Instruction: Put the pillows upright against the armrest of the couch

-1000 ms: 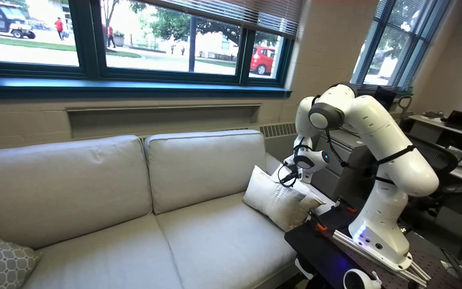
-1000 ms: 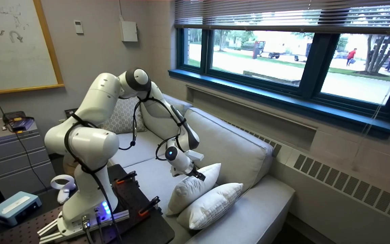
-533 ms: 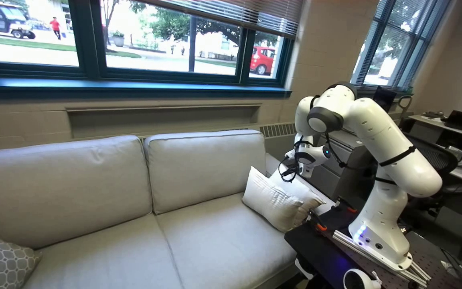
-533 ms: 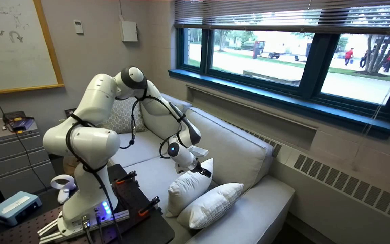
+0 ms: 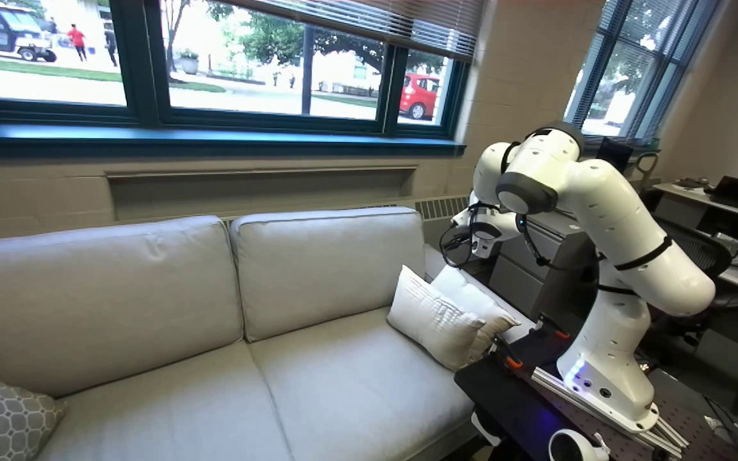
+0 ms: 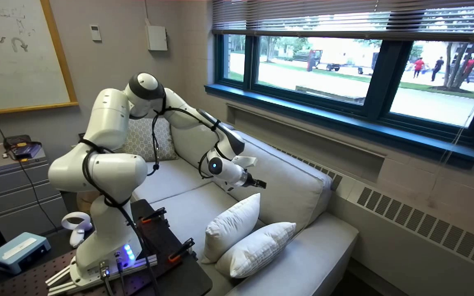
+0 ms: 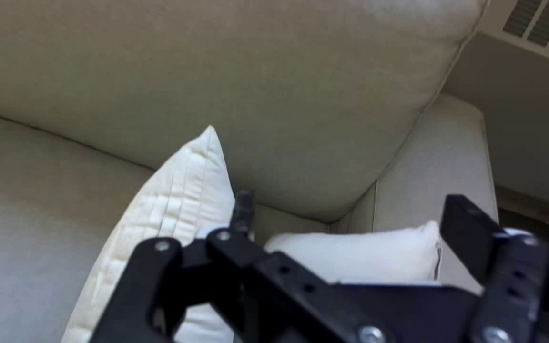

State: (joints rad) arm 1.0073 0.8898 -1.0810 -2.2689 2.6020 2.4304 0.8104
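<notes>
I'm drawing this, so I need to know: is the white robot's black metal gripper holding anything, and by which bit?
Nothing is held: the gripper stands open, clear of both puffy cream-white square cloth pillows.

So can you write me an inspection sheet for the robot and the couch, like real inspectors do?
Surface: couch, pale grey; spills: nothing seen.
Job's things: first white pillow and second white pillow, both tilted, close together next to the armrest.
Clutter: patterned pillow at the couch's other end; blue box near the robot's base.
Gripper: open, above the white pillows; held thing: nothing seen.
Cables: black, tied along the robot's arm, with loose loops.
Surroundings: window with people outside, and a whiteboard.
</notes>
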